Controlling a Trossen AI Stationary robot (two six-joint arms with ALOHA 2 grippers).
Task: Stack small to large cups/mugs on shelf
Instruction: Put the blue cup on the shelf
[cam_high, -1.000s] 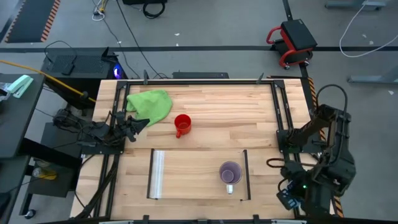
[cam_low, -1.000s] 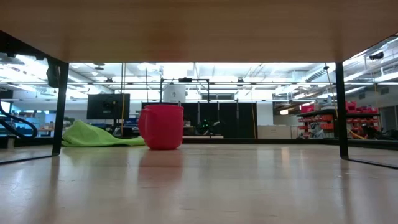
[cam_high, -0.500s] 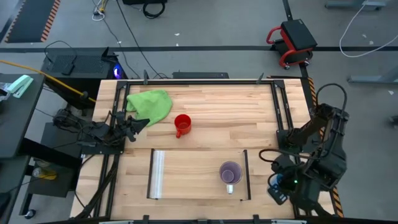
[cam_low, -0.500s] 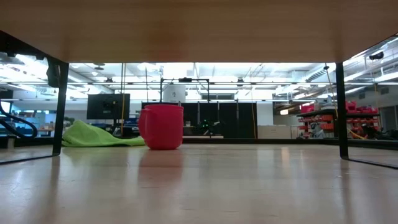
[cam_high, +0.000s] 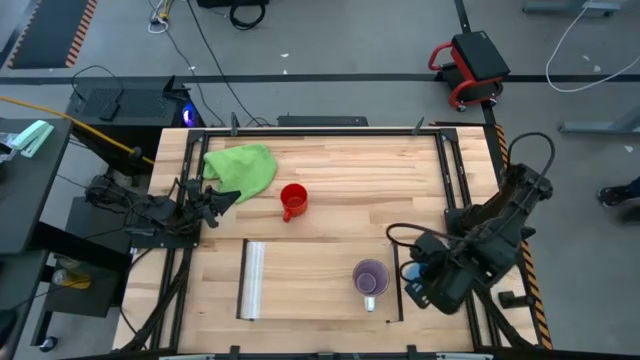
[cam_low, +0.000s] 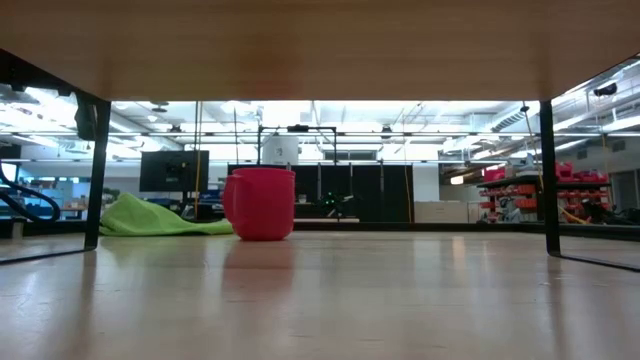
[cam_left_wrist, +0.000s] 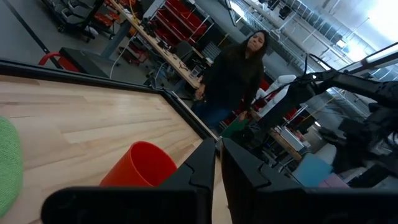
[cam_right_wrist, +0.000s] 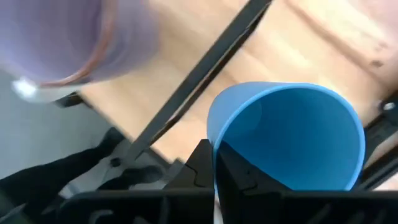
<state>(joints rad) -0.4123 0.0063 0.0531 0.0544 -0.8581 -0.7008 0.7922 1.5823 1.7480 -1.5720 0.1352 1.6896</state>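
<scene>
Wood in pale, jointed planks forms the worktop, framed by thin dark rails. A flat rectangular shelf of the same light wood is set at its near edge, bounded on the left by a silvery ribbed rail and on the right by a thin dark rail. A smooth lilac mug with a pale handle is seen standing on the shelf's right end, just beside the dark rail. A glossy red mug stands farther back near the worktop's middle, and a crumpled green cloth lies to its far left.

A smooth light-blue cup, tapered and open-mouthed, is held by its rim in the right gripper, whose dark fingers are clamped on the wall. In the high view the right gripper is placed just right of the dark rail, near the lilac mug. The left gripper rests at the worktop's left edge beside the cloth, its fingers brought almost together on nothing.

Compared with one second ago, the right arm has been swung leftward from beyond the worktop's right edge toward the shelf; the mugs and cloth are unchanged.
</scene>
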